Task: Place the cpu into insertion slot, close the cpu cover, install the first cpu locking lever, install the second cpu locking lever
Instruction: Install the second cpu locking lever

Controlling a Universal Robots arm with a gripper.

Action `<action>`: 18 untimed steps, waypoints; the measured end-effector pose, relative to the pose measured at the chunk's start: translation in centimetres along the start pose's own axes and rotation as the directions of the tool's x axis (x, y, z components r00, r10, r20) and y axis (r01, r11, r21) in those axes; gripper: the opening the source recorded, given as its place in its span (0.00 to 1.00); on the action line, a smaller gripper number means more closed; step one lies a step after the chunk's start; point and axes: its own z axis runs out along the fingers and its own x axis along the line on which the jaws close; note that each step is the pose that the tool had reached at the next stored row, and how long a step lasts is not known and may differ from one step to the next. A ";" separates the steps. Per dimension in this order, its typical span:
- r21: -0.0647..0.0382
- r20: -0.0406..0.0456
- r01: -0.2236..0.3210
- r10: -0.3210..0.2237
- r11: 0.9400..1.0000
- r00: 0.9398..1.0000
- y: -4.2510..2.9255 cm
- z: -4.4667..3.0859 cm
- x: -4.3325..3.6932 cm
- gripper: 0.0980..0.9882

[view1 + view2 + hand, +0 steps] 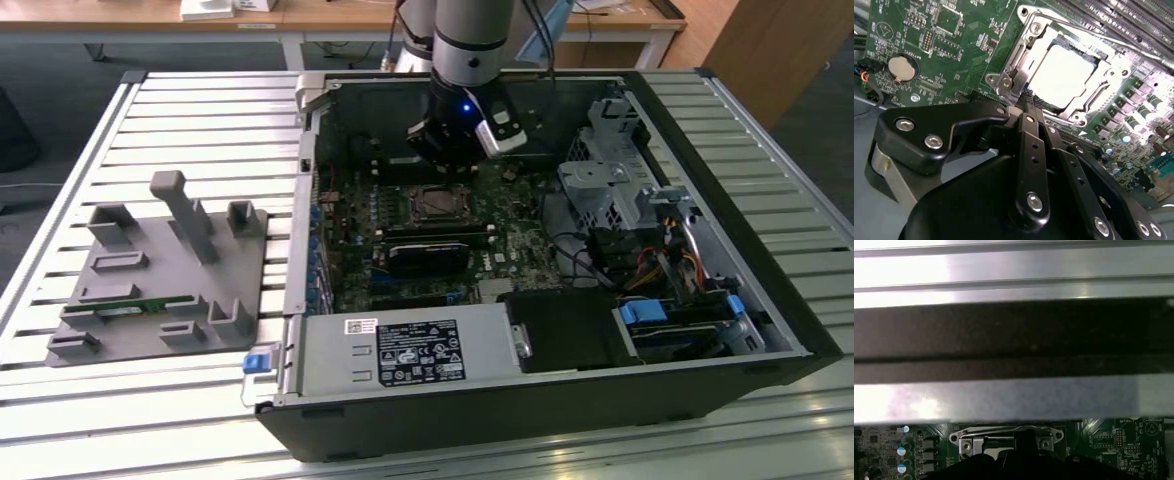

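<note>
My claw (1030,102) hung inside the open computer case (747,370), right by the edge of the insertion slot (1066,75). My fingers were pressed close together and held nothing. The cpu (1064,70) lay flat in the slot just past my fingertips, and the cpu cover (1019,55) sat closed around it.

A grey case wall (1014,400) spans the first wrist view, with a dark band (1014,335) above it. At six o'clock the cpu cover (1004,432) sits on the green board (1114,440), black gripper (1019,465) beneath it. Capacitors (901,452) stand at eight o'clock.
</note>
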 end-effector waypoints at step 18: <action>0.006 0.000 0.000 0.000 1.000 1.000 -1.08 -2.97 -0.04 0.01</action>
